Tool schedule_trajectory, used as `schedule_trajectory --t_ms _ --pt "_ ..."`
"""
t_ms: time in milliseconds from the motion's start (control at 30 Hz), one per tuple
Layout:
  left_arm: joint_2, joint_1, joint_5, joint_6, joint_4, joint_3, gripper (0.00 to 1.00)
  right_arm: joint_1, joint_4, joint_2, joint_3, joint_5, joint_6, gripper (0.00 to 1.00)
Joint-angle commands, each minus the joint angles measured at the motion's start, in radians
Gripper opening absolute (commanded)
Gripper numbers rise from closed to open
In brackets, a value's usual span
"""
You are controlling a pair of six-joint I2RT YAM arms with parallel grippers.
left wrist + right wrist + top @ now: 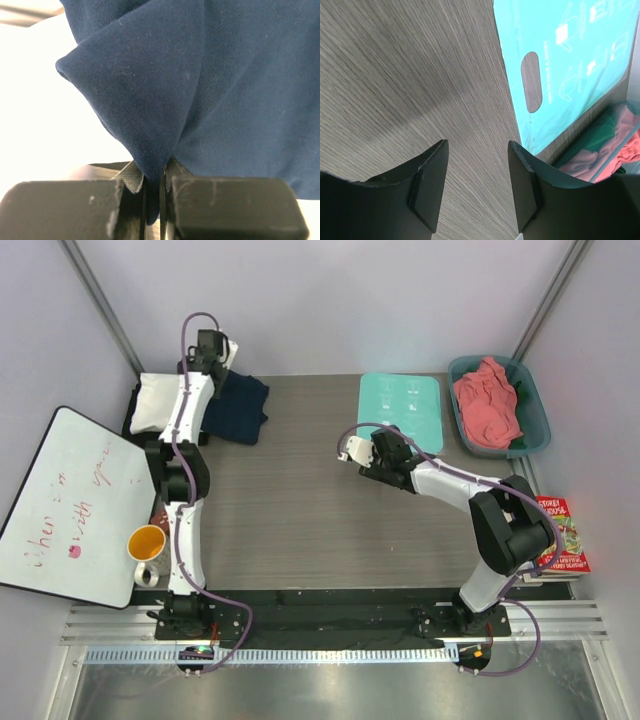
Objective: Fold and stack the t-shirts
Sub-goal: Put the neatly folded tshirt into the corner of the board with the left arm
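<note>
Our left gripper (154, 181) pinches the navy t-shirt (225, 100) at the counter's (290, 500) far left, beside a folded white t-shirt (155, 402). Our right gripper (476, 185) hangs spread, empty. We count the salmon t-shirt (487, 405) in the tub (538, 408) as yet to fold.

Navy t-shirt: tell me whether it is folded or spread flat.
Folded, not spread: from above the navy t-shirt is a small compact block, and the left gripper pinches a doubled corner of it.

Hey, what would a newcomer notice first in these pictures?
The left hand is shut on a fold of the navy t-shirt at the far left of the table. The right hand hangs open and empty mid-table, near the mint board and a teal tub holding a salmon shirt.
</note>
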Motion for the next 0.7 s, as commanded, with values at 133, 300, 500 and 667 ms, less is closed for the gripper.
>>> schedule_trajectory --t_ms 133,300,500,667 --pt "-0.093 0.071 -0.078 0.068 0.250 0.049 0.00 -0.002 0.033 -0.064 -0.006 0.015 -0.012 0.56" --pt "-0.108 0.075 -0.089 0.123 0.340 0.043 0.00 -0.002 0.033 -0.065 -0.004 0.015 -0.015 0.57" --pt "-0.110 0.075 -0.109 0.203 0.409 0.040 0.00 0.001 0.036 -0.059 0.005 0.013 -0.015 0.56" --pt "-0.108 0.111 -0.147 0.214 0.435 0.035 0.00 0.004 0.036 -0.061 -0.001 0.009 -0.014 0.56"
